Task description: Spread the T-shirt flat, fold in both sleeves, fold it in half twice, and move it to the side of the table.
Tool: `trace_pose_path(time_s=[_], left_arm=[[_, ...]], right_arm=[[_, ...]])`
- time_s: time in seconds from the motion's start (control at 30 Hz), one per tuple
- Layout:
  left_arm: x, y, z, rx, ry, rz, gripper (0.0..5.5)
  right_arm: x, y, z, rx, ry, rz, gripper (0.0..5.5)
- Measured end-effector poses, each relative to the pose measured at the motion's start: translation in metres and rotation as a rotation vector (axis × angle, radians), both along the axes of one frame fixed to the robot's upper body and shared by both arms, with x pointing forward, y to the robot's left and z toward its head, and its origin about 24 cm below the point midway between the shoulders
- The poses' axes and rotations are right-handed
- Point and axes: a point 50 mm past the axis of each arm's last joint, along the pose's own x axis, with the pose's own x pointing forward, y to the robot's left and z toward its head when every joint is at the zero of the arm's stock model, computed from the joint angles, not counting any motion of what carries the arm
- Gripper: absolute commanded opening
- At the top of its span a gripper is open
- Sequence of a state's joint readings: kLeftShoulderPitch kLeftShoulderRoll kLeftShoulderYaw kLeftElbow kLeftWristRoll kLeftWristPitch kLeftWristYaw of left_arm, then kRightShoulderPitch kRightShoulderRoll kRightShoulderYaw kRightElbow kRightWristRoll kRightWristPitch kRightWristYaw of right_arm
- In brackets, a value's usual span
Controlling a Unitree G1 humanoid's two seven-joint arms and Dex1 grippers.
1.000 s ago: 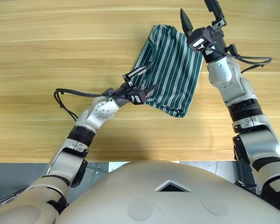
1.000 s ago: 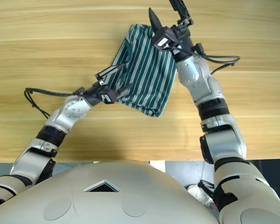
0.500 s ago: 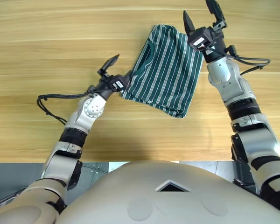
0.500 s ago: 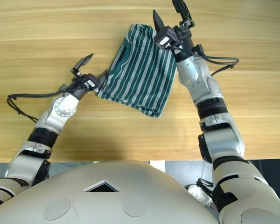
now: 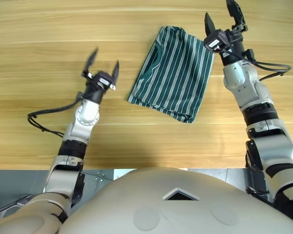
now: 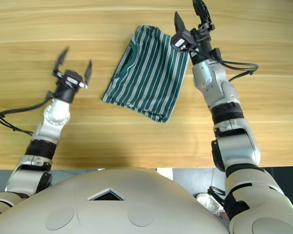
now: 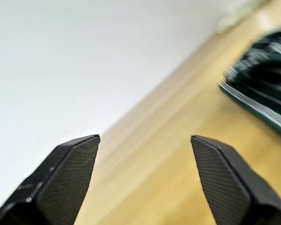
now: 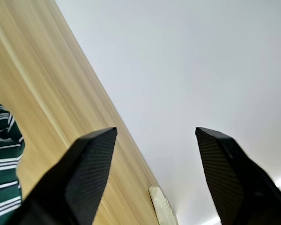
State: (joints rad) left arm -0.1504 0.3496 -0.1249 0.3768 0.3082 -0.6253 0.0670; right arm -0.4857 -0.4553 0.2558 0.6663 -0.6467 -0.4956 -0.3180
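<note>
The T-shirt (image 5: 173, 73), dark green with white stripes, lies folded into a compact slanted rectangle on the wooden table (image 5: 39, 29), right of the middle. My left gripper (image 5: 104, 62) is open and raised, a short way to the left of the shirt's near left corner, holding nothing. My right gripper (image 5: 223, 14) is open beside the shirt's far right corner, fingers pointing up and away. The left wrist view catches the shirt's edge (image 7: 267, 93) past its open fingertips (image 7: 70, 164). A corner of the shirt (image 8: 2, 140) lies at the side of the right wrist view.
Bare wood stretches left of the shirt and along the far side. The table's front edge (image 5: 136, 168) runs just before the robot. Black cables (image 5: 41, 119) trail from both forearms.
My left gripper has let go of the shirt's near left corner and swung away to the left, rising with fingers open. The right gripper shifted slightly right and farther off. The shirt lies still.
</note>
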Motion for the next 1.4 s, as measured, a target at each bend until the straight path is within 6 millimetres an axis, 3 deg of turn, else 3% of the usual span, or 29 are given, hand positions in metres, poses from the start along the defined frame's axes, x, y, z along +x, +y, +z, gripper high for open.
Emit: trace_pose_path(time_s=[0.07,0.1,0.23,0.37,0.5,0.67,0.8,0.9,0.93,1.13,1.3,1.4], left_arm=[[0.01,-0.025,0.022,-0.001,-0.091,-0.126,3.61],[0.01,-0.038,0.022,0.035,-0.088,-0.198,3.61],[0.009,-0.065,-0.01,0.271,0.042,-0.382,3.61],[0.01,-0.07,-0.048,0.537,0.187,-0.486,3.61],[0.02,-0.07,-0.051,0.636,0.167,-0.486,3.61],[0.002,-0.045,-0.057,0.551,0.195,-0.422,3.61],[-0.052,-0.027,-0.063,0.369,0.247,-0.428,3.61],[-0.105,-0.032,-0.064,0.255,0.331,-0.543,3.61],[-0.113,-0.034,-0.064,0.231,0.349,-0.562,3.61],[-0.112,-0.035,-0.064,0.215,0.382,-0.548,3.61],[-0.109,-0.037,-0.066,0.192,0.38,-0.517,3.61],[-0.108,-0.037,-0.067,0.171,0.378,-0.487,3.61]], right_arm=[[-0.001,0.001,-0.005,-0.018,0.01,-0.008,3.1],[-0.001,0.001,-0.007,-0.028,0.014,-0.01,3.1],[-0.003,0.001,-0.014,-0.053,0.028,-0.014,3.1],[-0.003,0.003,-0.017,-0.066,0.028,-0.017,3.1],[-0.003,0.004,-0.017,-0.104,0.023,-0.005,3.1],[-0.017,0.018,-0.015,-0.184,0.01,0.151,3.1],[-0.043,0.028,-0.031,-0.254,0.109,0.32,3.1],[-0.04,0.019,-0.037,-0.289,0.191,0.312,3.1],[-0.037,0.014,-0.042,-0.292,0.224,0.288,3.1],[0.007,0.03,-0.039,-0.282,0.272,0.197,3.1],[0.004,0.032,-0.06,-0.325,0.349,0.185,3.1],[0.002,0.029,-0.057,-0.296,0.29,0.176,3.1]])
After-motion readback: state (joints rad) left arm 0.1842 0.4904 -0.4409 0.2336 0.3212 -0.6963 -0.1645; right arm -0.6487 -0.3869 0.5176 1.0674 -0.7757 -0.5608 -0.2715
